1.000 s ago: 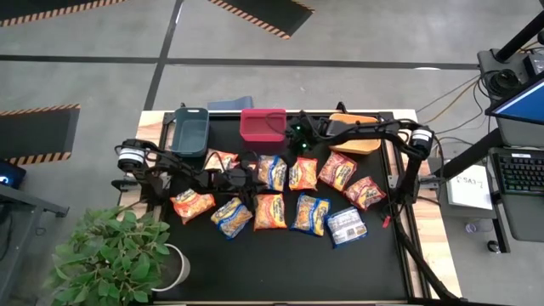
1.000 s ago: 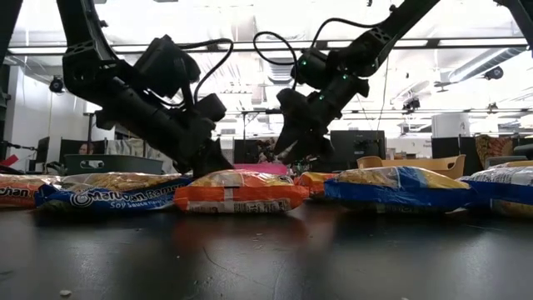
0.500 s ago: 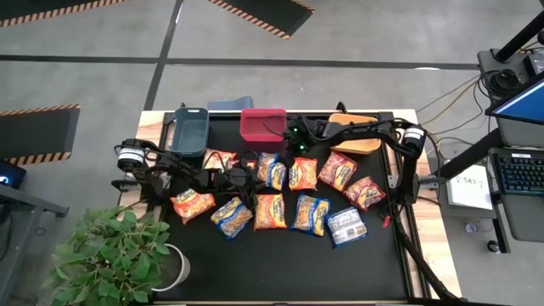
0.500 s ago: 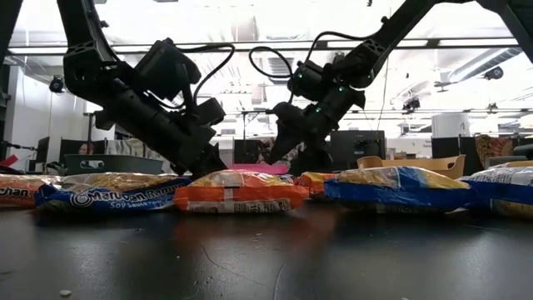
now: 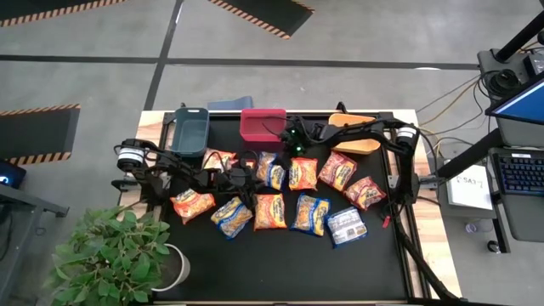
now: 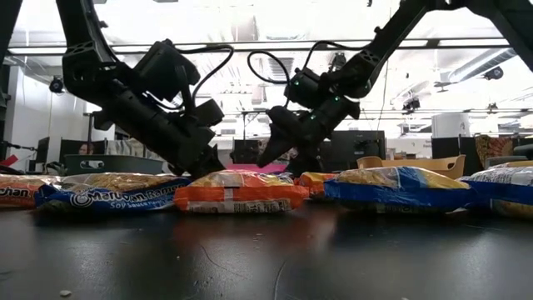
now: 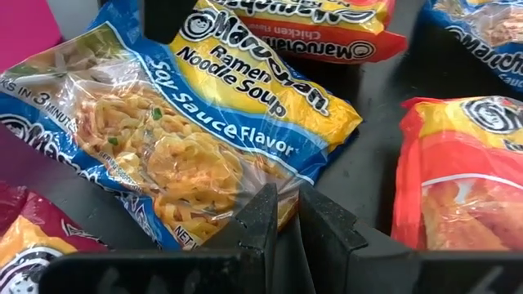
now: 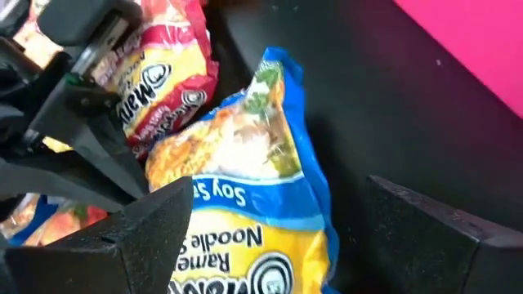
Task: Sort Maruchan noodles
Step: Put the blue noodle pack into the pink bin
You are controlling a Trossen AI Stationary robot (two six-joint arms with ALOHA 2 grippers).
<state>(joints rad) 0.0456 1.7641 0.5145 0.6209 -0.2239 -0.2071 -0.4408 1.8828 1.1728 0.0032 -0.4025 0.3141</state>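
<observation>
Obs: left gripper (image 7: 279, 200) is shut and empty, right by the thin side edge of the blue packet (image 7: 188, 122). Right gripper (image 8: 282, 216) is spread wide and hangs over the same packet, one finger to each side, not touching it.

Location: the blue packet lies flat on the table, label up, in the back row just in front of the red bin (image 5: 262, 124). An orange packet (image 7: 458, 180) lies just beside it, with a narrow strip of bare table between.

Orientation: in the high view its long axis seems to run roughly from the bin side toward the table's front, slightly skewed. The packet is small there, so the skew is uncertain. The left gripper is next to one long edge. The right fingers look set across the packet's width.

Risks:
- Two grippers at one packet. If the right one descends and shuts, its fingers could strike the left gripper, which sits close by
- The packet has slick, crinkly film. On a lift or drag, the edge may slip out, or the packet may swing and fold
- Dragging sideways could nudge the orange packet out of its row
- The bin wall is near. A wide-open right gripper could clip it
</observation>
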